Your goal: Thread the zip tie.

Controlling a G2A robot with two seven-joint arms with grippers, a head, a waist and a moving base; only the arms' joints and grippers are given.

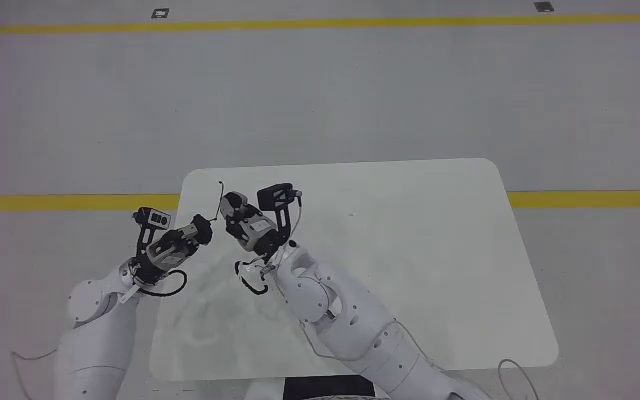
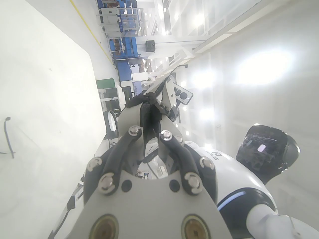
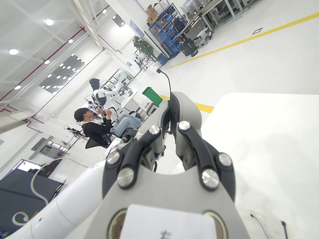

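Observation:
A thin black zip tie [image 1: 219, 198] stands upright above the table's far left corner, its head at the top. My right gripper [image 1: 232, 204] is shut on its strap. In the right wrist view the zip tie [image 3: 169, 83] rises out from between the closed fingers of that gripper [image 3: 170, 100], ending in the small head. My left gripper [image 1: 205, 229] sits just beside it, tip to tip, fingers closed at the tie's lower end. In the left wrist view the left gripper [image 2: 149, 101] meets the right arm's fingers, and the zip tie [image 2: 180, 67] curves away beyond them.
Both grippers hover over the white table [image 1: 420, 260] close to its left edge. A spare black tie [image 2: 7, 135] lies on the tabletop, and two more short black ties [image 3: 259, 223] lie near the right arm. The rest of the tabletop is bare.

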